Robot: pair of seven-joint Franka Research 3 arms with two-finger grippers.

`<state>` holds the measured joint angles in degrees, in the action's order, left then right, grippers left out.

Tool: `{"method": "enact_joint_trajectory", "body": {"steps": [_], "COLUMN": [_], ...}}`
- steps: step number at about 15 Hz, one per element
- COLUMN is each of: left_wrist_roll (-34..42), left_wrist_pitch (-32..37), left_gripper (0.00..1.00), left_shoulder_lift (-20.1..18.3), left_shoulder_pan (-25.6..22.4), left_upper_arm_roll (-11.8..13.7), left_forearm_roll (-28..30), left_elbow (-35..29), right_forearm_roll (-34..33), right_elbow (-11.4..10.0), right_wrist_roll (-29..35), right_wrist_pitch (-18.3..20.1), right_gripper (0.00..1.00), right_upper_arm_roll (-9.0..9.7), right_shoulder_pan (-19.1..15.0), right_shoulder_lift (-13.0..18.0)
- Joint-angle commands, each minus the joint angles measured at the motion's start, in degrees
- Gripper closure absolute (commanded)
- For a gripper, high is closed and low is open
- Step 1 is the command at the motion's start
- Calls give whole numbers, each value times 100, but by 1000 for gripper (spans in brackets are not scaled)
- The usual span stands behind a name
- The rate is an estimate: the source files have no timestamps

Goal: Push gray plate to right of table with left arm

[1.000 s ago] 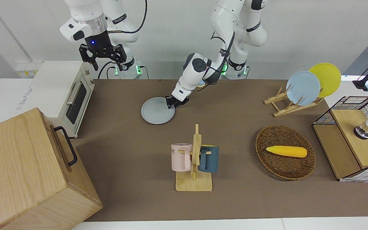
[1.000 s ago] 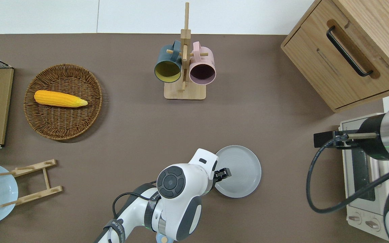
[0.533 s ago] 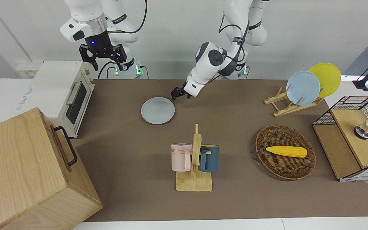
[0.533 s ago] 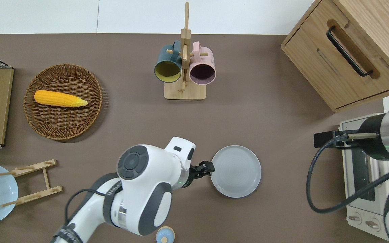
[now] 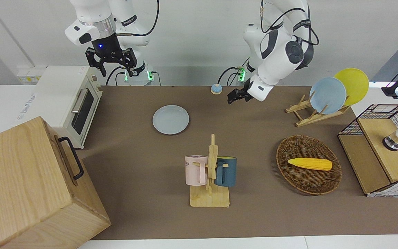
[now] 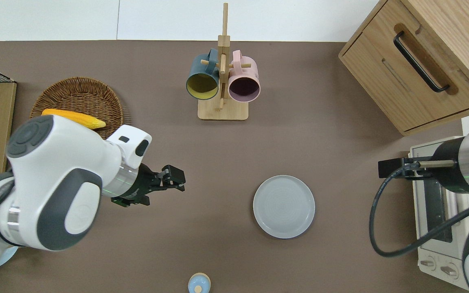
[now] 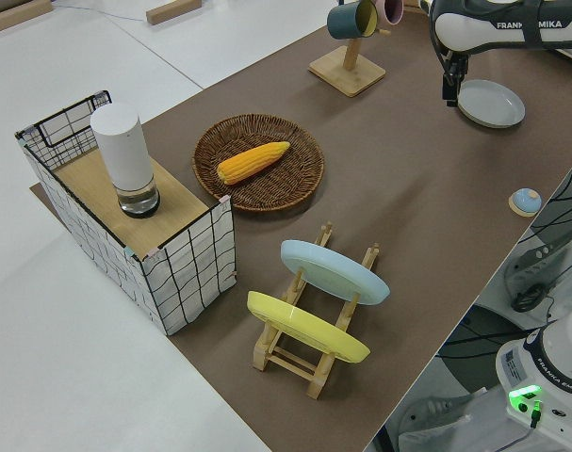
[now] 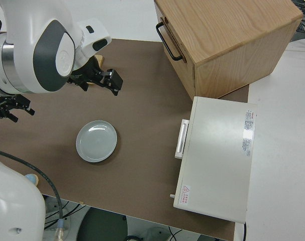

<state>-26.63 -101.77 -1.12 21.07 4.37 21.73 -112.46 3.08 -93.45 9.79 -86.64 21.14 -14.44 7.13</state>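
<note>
The gray plate (image 5: 170,119) (image 6: 284,206) (image 7: 491,102) (image 8: 96,141) lies flat on the brown table (image 5: 133,155), toward the right arm's end from the middle, with nothing touching it. My left gripper (image 5: 231,99) (image 6: 178,181) (image 7: 449,92) (image 8: 113,83) hangs in the air over bare mat, well away from the plate toward the left arm's end, between plate and wicker basket. It holds nothing. My right gripper (image 5: 115,71) is parked, with its fingers apart and empty.
A mug rack (image 5: 210,173) with two mugs stands farther from the robots than the plate. A toaster oven (image 5: 71,100) and a wooden cabinet (image 5: 29,186) fill the right arm's end. A basket with corn (image 5: 308,164), a plate rack (image 5: 327,97) and a wire crate (image 5: 378,148) sit at the left arm's end.
My left arm has lifted off the plate's edge and swung away toward its own end of the table. The plate stays where it was. The right arm has not moved.
</note>
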Motion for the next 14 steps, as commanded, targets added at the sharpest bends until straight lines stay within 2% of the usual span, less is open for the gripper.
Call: {"method": "enact_joint_trajectory", "body": {"steps": [1,3,6,8,14], "left_wrist_roll": [404,544,974,1387,1494], "left_wrist_pitch": [447,456,526,771,1246], "left_gripper": [9,9,9,9,9], "left_shoulder_lift": [77,42,-160,-196,-196], "left_shoulder_pan": [-453,-839,-1402,-1666,-2009], "left_upper_arm_roll": [73,-32,-383,-629,-621], "left_forearm_roll": [-615,-976,-1257,-1626,-1786], "left_elbow": [365,374,496,846,1760], "right_forearm_roll": [123,123,123,123,123], "right_elbow": [-156,-156,-156,-156,-156], "right_wrist_roll": [58,67,58,58,58], "right_wrist_pitch": [-2,7,-2,-2,-2], "right_gripper": [5,5,5,5,5], "right_upper_arm_roll": [83,83,83,83,83], "right_shoulder_pan": [-138,-138,-138,-138,-138], "right_shoulder_lift": [157,157,157,157,157]}}
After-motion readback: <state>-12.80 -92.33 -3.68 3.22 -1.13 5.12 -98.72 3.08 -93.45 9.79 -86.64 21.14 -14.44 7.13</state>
